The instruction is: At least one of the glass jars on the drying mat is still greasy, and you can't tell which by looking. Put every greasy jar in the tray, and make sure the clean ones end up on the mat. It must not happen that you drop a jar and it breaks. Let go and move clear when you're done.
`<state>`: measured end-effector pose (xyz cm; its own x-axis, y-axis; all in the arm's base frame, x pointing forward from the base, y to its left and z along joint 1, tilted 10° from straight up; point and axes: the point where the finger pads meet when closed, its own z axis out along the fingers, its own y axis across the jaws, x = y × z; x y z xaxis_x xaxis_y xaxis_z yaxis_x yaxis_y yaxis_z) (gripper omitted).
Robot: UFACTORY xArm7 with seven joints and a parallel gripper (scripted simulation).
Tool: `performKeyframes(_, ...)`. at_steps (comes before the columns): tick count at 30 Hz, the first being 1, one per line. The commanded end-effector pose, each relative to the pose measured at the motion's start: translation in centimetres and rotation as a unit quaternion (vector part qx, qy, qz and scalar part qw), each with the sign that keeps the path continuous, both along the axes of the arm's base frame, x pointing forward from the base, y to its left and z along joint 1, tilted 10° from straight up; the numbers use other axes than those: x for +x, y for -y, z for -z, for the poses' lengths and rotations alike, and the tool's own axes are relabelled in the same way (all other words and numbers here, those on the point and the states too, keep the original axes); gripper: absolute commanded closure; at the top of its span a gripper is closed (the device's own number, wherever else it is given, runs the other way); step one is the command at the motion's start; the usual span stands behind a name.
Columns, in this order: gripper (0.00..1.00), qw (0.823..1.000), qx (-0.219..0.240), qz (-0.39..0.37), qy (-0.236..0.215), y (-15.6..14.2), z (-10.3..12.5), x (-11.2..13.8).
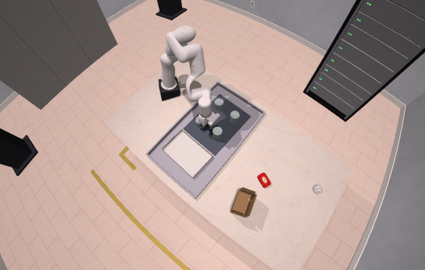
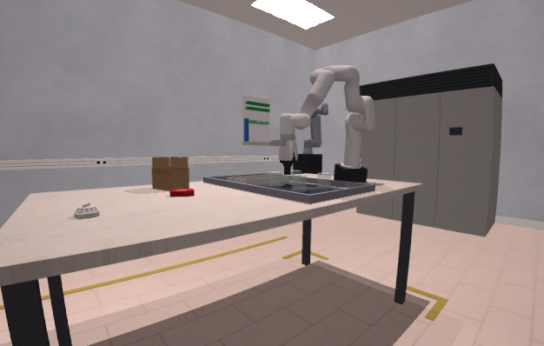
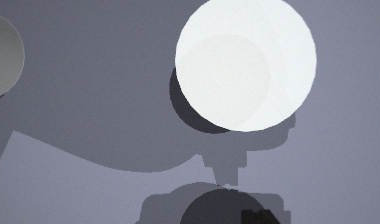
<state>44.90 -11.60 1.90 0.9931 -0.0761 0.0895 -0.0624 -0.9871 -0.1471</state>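
Several glass jars stand on the dark drying mat [image 1: 225, 123]: one at the back [image 1: 218, 102], one at the right [image 1: 234, 115], one at the front [image 1: 217, 131], and one at the left [image 1: 198, 119] partly hidden by my wrist. My gripper [image 1: 204, 125] is shut and empty, low over the mat between the left and front jars. It also shows in the side view [image 2: 287, 167]. In the wrist view one jar [image 3: 244, 65] fills the upper middle, just beyond my fingertips, and another jar [image 3: 4, 55] shows at the left edge. The white tray [image 1: 187, 153] lies empty beside the mat.
Mat and tray sit inside a raised grey frame [image 1: 207, 136]. A cardboard box [image 1: 243, 201], a red object [image 1: 263, 180] and a small grey round object [image 1: 317, 188] lie on the table away from the frame.
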Motion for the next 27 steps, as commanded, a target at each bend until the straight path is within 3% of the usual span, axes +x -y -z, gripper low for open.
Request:
performKeyframes(1,1.00,1.000,-0.001,0.001,0.002,0.08,-0.15,-0.03)
performKeyframes(27,1.00,1.000,-0.001,0.001,0.002,0.02,-0.06,-0.90)
